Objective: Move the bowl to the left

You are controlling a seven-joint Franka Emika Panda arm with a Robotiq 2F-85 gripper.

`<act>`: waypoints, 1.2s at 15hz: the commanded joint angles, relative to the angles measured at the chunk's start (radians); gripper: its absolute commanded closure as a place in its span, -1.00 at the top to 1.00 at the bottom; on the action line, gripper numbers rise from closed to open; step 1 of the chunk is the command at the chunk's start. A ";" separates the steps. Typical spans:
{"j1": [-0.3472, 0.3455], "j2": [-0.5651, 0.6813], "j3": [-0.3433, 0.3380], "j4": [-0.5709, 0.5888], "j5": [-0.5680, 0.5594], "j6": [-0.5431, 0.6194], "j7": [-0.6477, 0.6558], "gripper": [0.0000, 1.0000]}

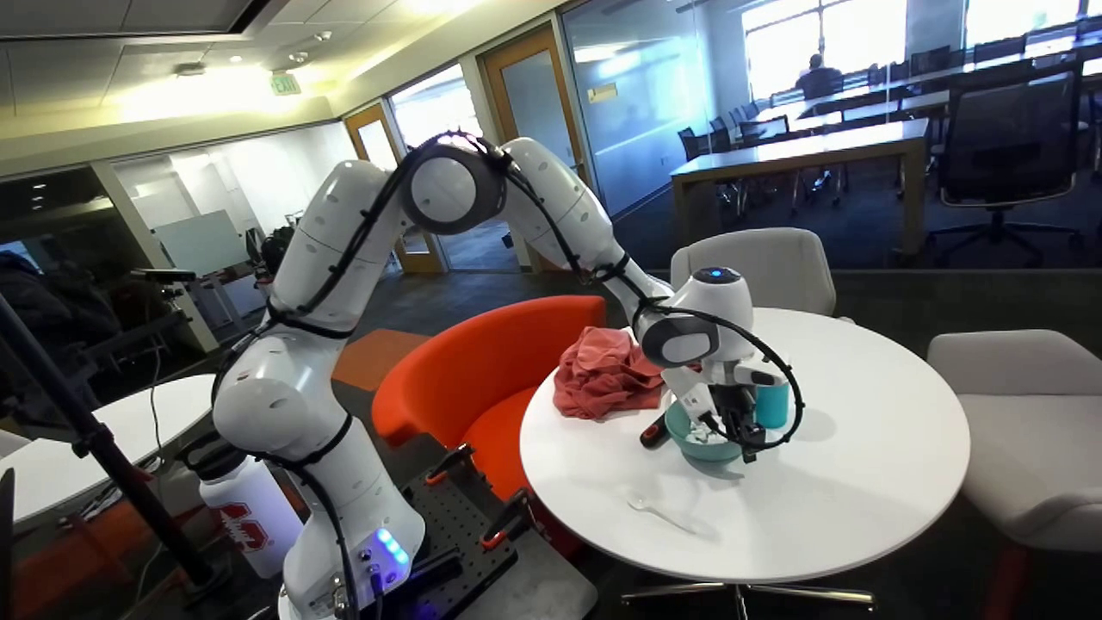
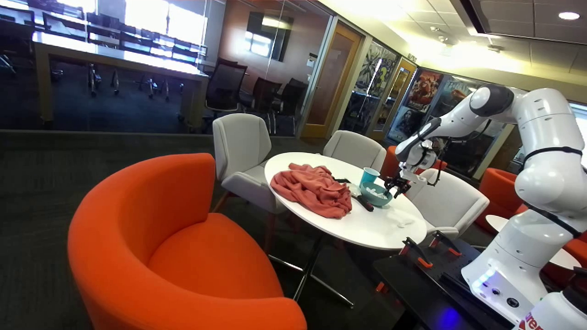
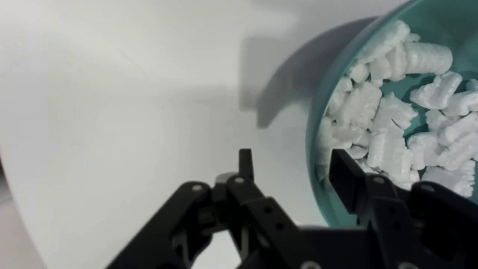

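Note:
A teal bowl [image 1: 708, 449] stands upright on the white round table and holds several white foam-like pieces [image 3: 388, 145]. It shows in both exterior views [image 2: 373, 200], and at the right of the wrist view [image 3: 448, 22], partly cut off. My gripper [image 3: 291, 153] is open at the bowl's edge. In the wrist view one finger is over the inside of the bowl and the other is outside, over the table, with the rim between them. I cannot tell whether a finger touches the bowl. The gripper also shows in both exterior views [image 1: 747, 435] [image 2: 396, 185].
A blue cup [image 1: 772, 405] stands beside the bowl. A red cloth [image 1: 603, 375] lies heaped on the table [image 1: 826, 517]. A black-and-red handle [image 1: 654, 432] lies beside the bowl. A clear plastic utensil [image 1: 661, 513] lies near the table's edge. Chairs surround the table.

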 commanded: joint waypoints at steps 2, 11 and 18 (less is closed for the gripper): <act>-0.015 0.022 0.016 0.042 0.008 -0.014 0.022 -0.59; -0.035 -0.045 0.033 0.010 -0.007 -0.058 -0.037 -0.98; -0.041 -0.209 0.029 -0.119 -0.067 -0.160 -0.212 -0.98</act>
